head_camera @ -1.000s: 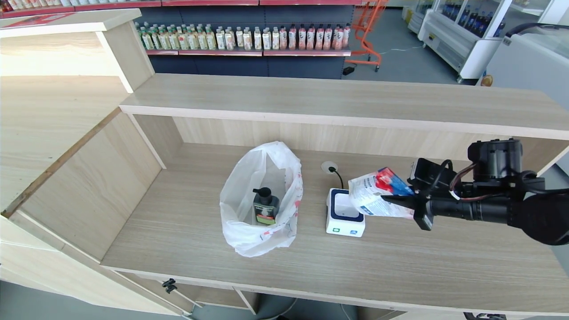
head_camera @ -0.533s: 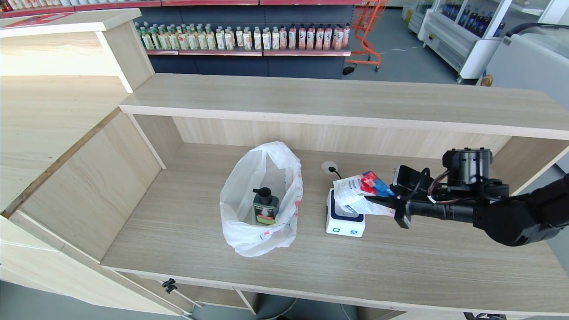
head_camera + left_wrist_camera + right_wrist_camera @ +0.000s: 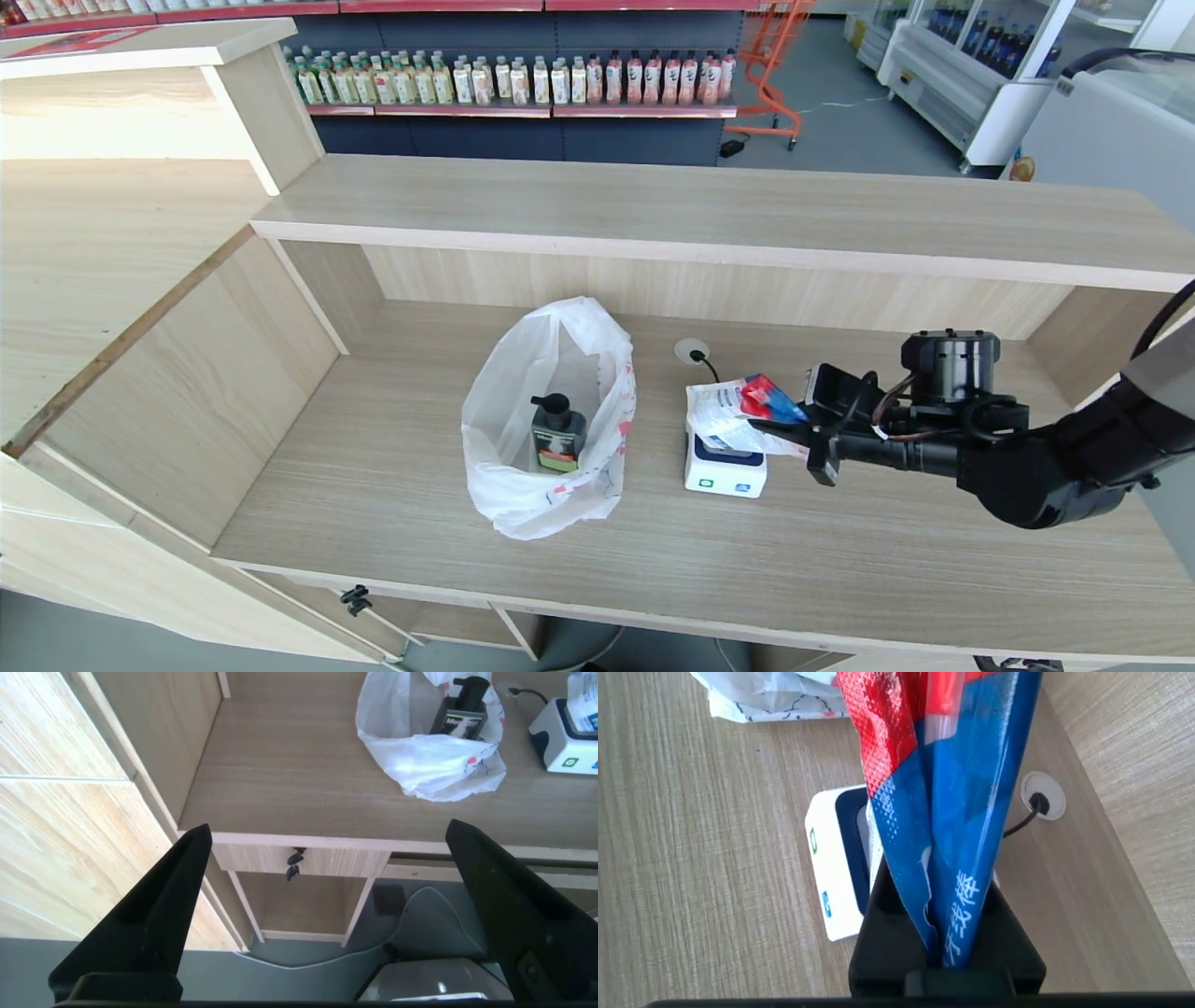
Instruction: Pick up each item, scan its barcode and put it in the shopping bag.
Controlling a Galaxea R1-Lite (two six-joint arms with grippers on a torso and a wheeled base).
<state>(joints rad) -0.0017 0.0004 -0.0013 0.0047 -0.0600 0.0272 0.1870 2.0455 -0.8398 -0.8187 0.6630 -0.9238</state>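
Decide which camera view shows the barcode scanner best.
Head view: the scanner sits in full outline, only its top under the held packet. The right wrist view hides part of it behind the packet; the left wrist view catches just a piece at the frame's edge.

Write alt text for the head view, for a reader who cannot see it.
The right gripper holds a red, white and blue packet over the scanner on a wooden counter. Left of the scanner, an open plastic bag holds a pump bottle.
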